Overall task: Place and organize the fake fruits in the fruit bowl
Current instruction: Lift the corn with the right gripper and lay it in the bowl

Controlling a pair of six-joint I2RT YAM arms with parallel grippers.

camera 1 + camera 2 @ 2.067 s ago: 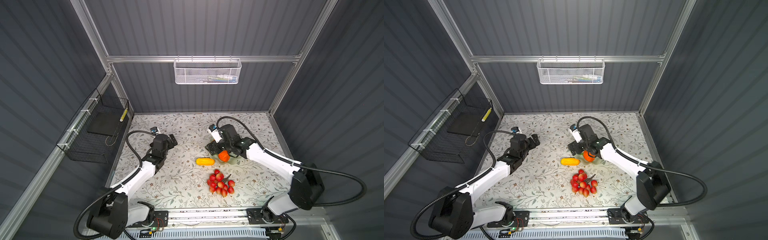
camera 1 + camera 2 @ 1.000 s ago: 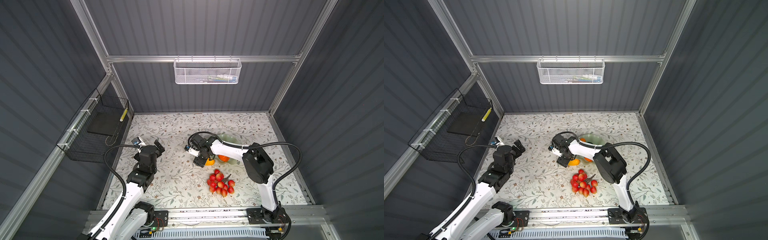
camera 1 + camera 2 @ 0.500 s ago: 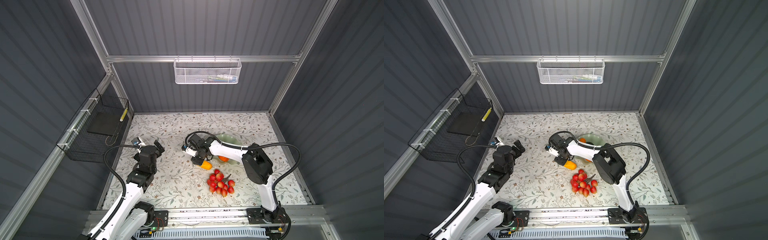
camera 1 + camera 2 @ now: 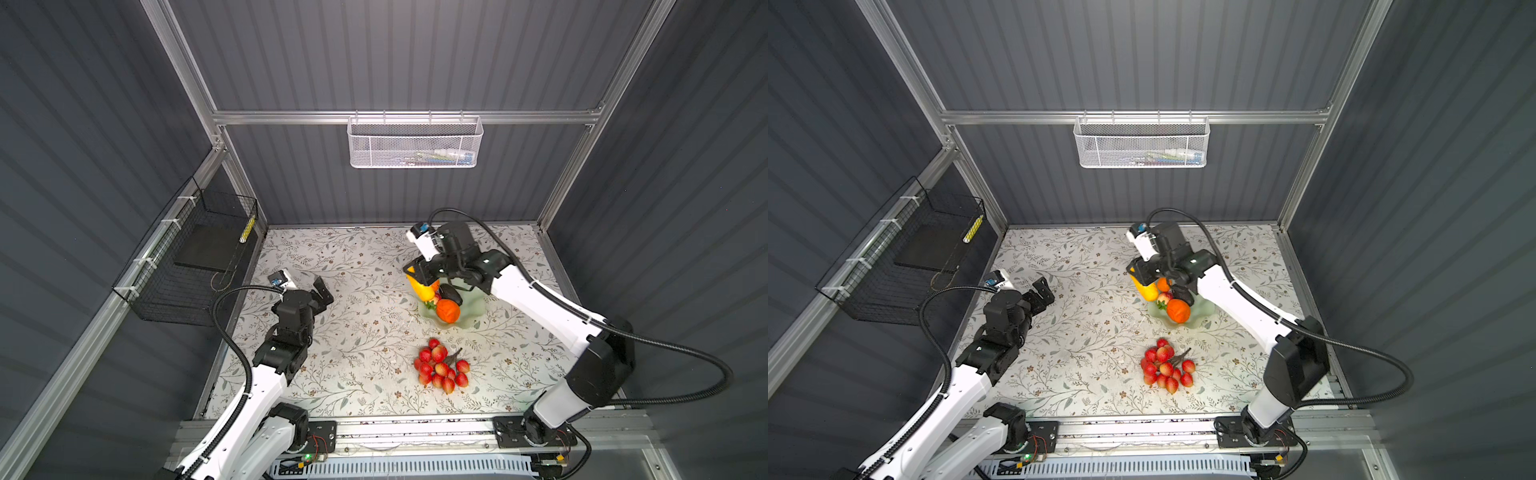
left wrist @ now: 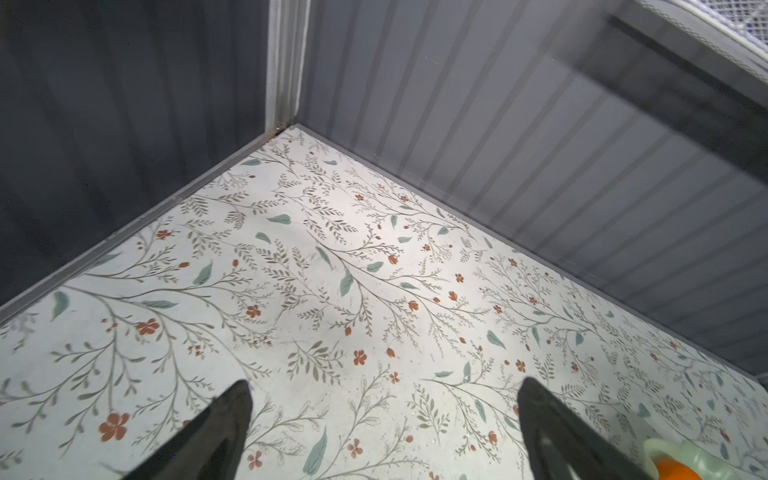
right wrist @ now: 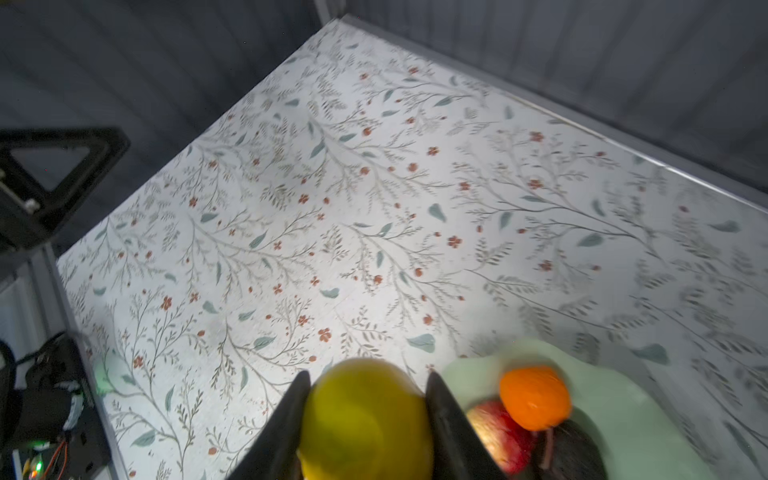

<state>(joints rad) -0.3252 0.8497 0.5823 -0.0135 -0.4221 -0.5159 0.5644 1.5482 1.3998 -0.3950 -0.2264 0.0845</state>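
A floral-patterned tabletop lies inside dark ribbed walls, with one white mesh basket on the back wall and one black wire basket on the left wall. In both top views the right gripper is clamped on the single yellow oblong fruit, which hangs tilted at the left edge of the fruit bowl; whether fruit and bowl touch cannot be told. Four fruits lie in the bowl: two orange round fruits, the nearer and the farther, one red apple and one dark avocado. One red berry cluster lies on the tabletop in front of the bowl, apart from it. The left gripper hangs over the left side of the table, well apart from every fruit, with nothing in it. In the left wrist view its two dark fingers stand wide apart over bare pattern, and a corner of the bowl shows with one orange fruit in it. In the right wrist view two fingers press the yellow fruit from both sides just beside the bowl's wavy rim, where one orange, the apple and the avocado show, blurred.
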